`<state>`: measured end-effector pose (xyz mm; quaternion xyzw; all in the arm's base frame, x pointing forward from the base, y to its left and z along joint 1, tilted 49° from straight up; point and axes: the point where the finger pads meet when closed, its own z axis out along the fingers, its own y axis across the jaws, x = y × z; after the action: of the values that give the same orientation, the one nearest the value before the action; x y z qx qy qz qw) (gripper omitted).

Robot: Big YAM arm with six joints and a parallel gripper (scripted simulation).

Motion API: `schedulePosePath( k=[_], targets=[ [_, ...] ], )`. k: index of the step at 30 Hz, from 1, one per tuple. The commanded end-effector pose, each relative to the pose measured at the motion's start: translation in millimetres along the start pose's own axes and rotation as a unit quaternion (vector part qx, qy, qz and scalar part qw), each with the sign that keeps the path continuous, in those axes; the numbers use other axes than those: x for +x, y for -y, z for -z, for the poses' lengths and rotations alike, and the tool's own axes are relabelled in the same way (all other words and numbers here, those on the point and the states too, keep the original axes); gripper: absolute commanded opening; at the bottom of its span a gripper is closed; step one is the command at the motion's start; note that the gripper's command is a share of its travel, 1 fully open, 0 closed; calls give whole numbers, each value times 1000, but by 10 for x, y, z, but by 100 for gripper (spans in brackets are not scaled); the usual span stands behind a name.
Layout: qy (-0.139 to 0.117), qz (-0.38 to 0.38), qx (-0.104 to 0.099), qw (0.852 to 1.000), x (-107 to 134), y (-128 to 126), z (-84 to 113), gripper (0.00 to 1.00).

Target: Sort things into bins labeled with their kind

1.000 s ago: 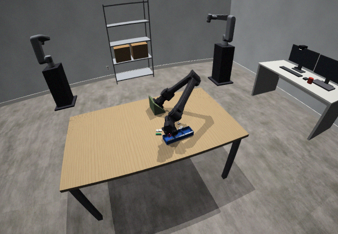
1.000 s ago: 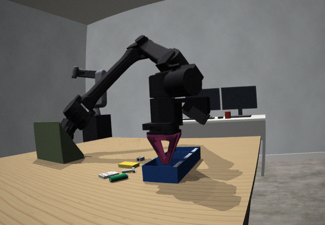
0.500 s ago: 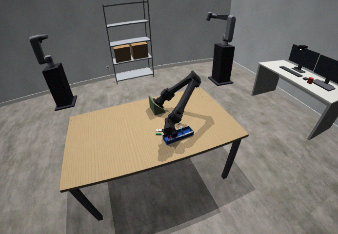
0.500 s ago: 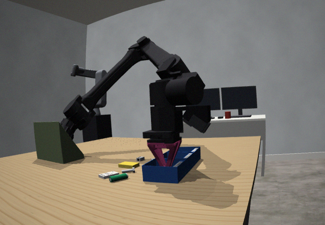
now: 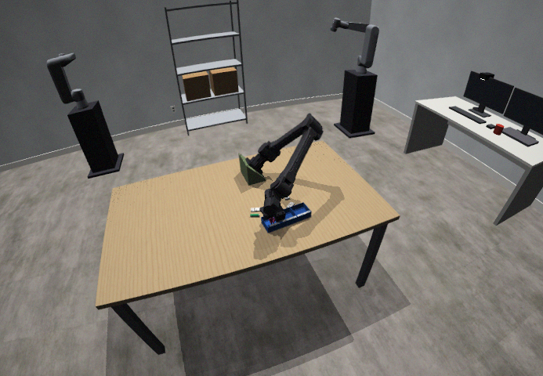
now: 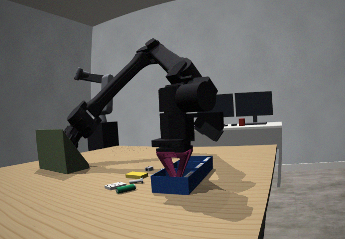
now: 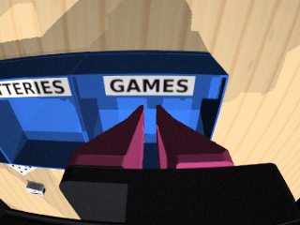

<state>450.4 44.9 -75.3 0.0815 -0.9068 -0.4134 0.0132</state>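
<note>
The blue three-part bin row stands on the table. The GAMES label is on the end compartment, beside the BATTERIES label. My gripper is shut but for a narrow gap, empty, with its tips down inside the GAMES compartment. A white domino lies beside a green battery. A grey bolt, a yellow block and a small grey part lie beside the bins. Another domino is partly hidden by the bin.
The green wedge-shaped stand is at the arm's base on the table. The bins stand nearer one long table edge than the other. The third label is outside the wrist view.
</note>
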Motion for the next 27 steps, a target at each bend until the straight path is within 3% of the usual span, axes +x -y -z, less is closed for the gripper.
schedulePosePath(
  k=[1, 22, 24, 27],
  targets=[
    [16, 7, 6, 1000, -133, 11, 114, 9],
    [16, 7, 6, 1000, -135, 7, 113, 9],
    [31, 8, 12, 999, -231, 4, 280, 9],
    [31, 15, 12, 999, -229, 12, 357, 9]
  ],
)
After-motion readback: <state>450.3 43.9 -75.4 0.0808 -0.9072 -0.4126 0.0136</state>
